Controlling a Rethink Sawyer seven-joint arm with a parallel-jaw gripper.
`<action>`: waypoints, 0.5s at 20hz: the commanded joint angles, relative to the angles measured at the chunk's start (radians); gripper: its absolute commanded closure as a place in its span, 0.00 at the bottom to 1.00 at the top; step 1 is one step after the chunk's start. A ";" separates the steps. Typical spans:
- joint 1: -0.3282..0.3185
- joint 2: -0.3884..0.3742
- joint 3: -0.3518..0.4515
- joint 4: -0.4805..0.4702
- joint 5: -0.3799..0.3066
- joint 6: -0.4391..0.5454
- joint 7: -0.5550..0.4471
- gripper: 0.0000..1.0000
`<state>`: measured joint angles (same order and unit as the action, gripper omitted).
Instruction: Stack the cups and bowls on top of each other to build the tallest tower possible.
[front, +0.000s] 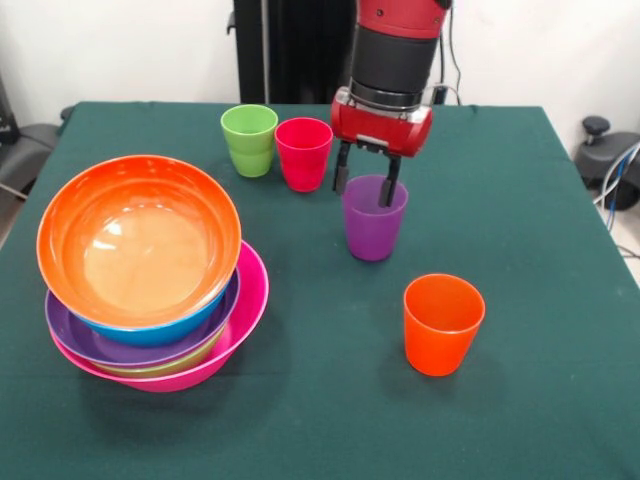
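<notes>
The tower stands at the left: a pink bowl (252, 292) at the base, then a thin green bowl (160, 367), a purple bowl (90, 343) and a blue bowl (150, 331), with the orange bowl (140, 240) tilted on top. A purple cup (373, 232) stands upright mid-table. My gripper (365, 185) hangs over its rim and is open, with one finger outside the cup's left wall and the other dipping inside. A green cup (249, 140) and a red cup (303, 153) stand side by side behind it. Nearer the front right, an orange cup (442, 325) stands alone.
Everything sits on a dark green tablecloth (520, 200). The red and green cups are close to the gripper, to its left in the front view. A dark chair (20, 140) is off the table's left edge, and cables (620, 175) hang off the right.
</notes>
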<state>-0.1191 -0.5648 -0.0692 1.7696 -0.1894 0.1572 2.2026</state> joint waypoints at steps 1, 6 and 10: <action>-0.001 0.092 0.051 -0.021 -0.030 -0.056 0.069 0.00; -0.002 0.113 0.044 -0.033 -0.032 -0.073 0.062 0.00; -0.015 0.109 0.052 -0.021 -0.039 -0.082 0.051 0.00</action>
<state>-0.1225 -0.5297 -0.1056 1.7608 -0.1894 0.1070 2.2026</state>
